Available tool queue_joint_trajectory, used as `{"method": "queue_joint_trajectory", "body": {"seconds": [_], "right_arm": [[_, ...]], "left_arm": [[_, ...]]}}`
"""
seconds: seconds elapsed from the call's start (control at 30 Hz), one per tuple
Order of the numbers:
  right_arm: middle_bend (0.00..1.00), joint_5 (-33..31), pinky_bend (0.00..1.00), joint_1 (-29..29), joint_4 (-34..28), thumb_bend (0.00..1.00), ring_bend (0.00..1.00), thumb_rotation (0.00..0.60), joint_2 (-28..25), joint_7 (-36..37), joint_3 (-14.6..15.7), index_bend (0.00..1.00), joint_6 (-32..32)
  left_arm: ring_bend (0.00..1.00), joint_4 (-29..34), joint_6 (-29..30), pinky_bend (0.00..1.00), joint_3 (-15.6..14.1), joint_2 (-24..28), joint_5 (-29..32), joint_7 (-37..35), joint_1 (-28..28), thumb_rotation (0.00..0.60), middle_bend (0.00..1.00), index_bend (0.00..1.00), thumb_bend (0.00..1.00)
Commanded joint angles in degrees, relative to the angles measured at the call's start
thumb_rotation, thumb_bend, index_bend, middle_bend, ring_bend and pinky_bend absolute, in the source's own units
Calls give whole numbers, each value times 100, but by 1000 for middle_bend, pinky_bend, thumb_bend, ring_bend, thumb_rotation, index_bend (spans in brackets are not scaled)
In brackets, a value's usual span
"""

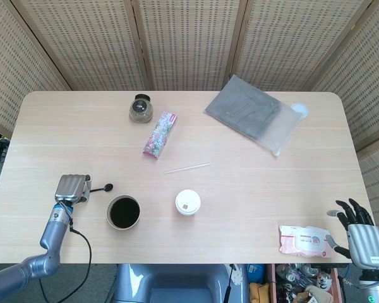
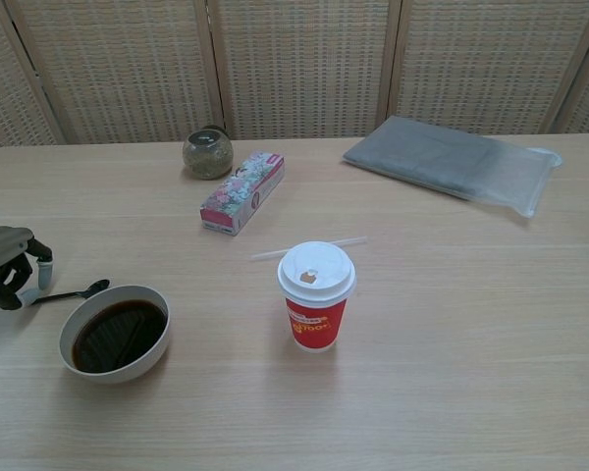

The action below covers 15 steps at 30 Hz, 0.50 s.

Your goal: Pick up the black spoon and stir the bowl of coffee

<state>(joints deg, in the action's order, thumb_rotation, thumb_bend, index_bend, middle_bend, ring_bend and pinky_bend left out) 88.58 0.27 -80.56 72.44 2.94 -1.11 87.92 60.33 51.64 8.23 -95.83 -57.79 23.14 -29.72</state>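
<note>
The left hand (image 2: 8,265) is curling its fingers (image 2: 41,267) over the handle end of the black spoon (image 2: 76,292), which is lying on the tabletop (image 2: 422,324) just beside the bowl of coffee (image 2: 115,333); whether they are gripping it is unclear. The right hand (image 1: 360,235) is held above the tabletop's edge, fingers apart

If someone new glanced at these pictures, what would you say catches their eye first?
Probably the red paper cup with a white lid standing near the table's middle, and the white bowl of dark coffee to its left. Beside the bowl, the left hand sits at the handle end of the black spoon, which lies on the table; whether it grips the handle is unclear.
</note>
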Motion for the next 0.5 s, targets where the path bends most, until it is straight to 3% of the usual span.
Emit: {"method": "queue_joint_trajectory", "body": {"seconds": [0.03, 0.5], "right_arm": [[270, 1, 192, -2, 1, 383, 108, 600, -1, 4, 2, 368, -1], [272, -7, 192, -17, -18, 383, 108, 600, -13, -11, 6, 368, -4]], "left_arm": [[732, -2, -3, 698, -18, 4, 22, 22, 12, 600, 788, 524, 454], [732, -28, 13, 698, -16, -29, 47, -13, 9, 600, 787, 524, 451]]}}
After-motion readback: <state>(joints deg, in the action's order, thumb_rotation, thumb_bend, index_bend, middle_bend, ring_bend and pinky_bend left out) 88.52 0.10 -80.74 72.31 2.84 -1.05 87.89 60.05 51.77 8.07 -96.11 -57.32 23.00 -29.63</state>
